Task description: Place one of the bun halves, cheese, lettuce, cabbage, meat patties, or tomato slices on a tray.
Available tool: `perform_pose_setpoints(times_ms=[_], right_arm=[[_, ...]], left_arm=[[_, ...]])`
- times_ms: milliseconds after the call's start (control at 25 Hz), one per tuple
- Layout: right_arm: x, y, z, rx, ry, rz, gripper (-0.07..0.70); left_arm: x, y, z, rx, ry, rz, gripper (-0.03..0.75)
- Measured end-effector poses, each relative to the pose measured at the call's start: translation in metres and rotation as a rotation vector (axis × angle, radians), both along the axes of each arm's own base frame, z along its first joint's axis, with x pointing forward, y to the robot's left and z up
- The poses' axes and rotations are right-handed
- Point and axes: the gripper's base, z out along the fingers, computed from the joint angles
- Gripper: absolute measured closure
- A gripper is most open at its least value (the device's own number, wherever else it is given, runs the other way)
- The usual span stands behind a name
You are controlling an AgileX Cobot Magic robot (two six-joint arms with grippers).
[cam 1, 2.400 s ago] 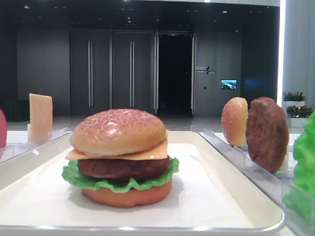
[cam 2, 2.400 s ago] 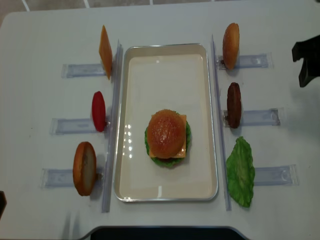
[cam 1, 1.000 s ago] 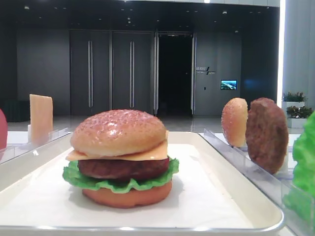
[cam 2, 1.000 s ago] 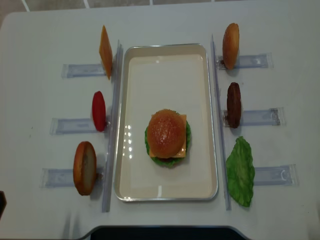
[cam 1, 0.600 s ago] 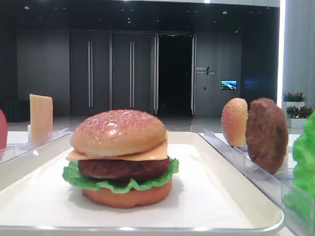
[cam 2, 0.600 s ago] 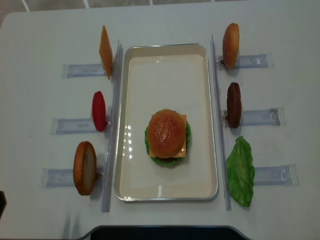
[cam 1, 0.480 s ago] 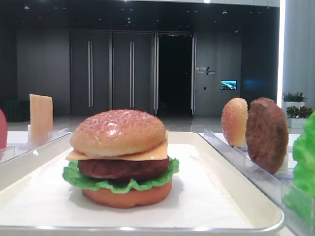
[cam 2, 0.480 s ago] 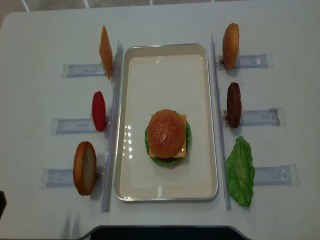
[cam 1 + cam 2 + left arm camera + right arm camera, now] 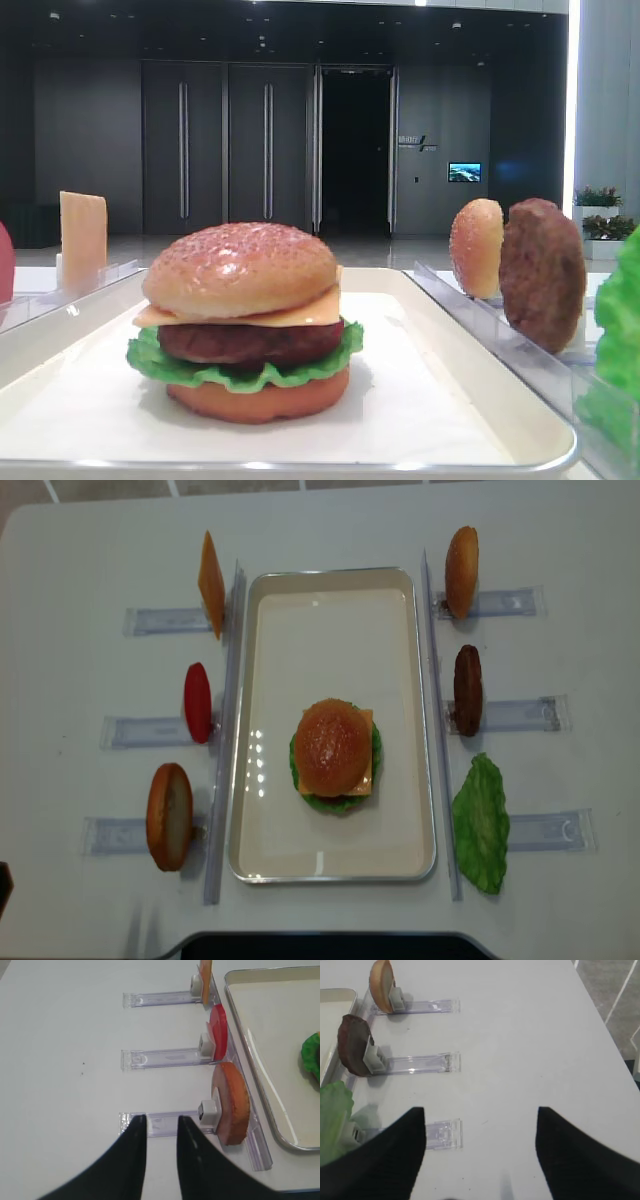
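white desk (image 9: 330, 520) fills the overhead view, with dark doors and a hallway behind it in the low view. the tray (image 9: 410, 710) lies in the middle of the desk and carries one stacked burger: bun top (image 9: 332, 744) over cheese (image 9: 367, 765), a meat patty (image 9: 250, 342), lettuce (image 9: 150, 358) and a bun base (image 9: 258, 395), nearer the tray's front edge. along the tray's right edge, spare pieces stand on clear holders: a smaller bun half (image 9: 461, 571), a spare patty (image 9: 467, 689) and a spare lettuce leaf (image 9: 482, 823). the right gripper (image 9: 480, 1145) hovers over bare desk near the right edge, jaws wide apart and empty, well apart from the burger. the left gripper (image 9: 159, 1152) sits near the front left corner, fingers nearly together with a thin gap, holding nothing, well to the left of an orange-brown bun (image 9: 231, 1103).
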Motion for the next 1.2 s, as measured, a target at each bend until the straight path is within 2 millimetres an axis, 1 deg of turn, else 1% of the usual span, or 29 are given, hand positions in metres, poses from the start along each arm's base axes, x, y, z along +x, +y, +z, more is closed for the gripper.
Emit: perform_pose_setpoints(times_ms=[1000, 1200], right_arm=[[0.0000, 0.0004, -0.0003, 0.006, 0.002, 0.002, 0.153], [0.0000, 0.0006, -0.0003, 0.008, 0.002, 0.003, 0.153]], left_arm=[[0.0000, 0.0000, 0.0000, -0.001, 0.000, 0.000, 0.557], [0.0000, 0.0000, 0.0000, -0.038, -0.001, 0.022, 0.557]])
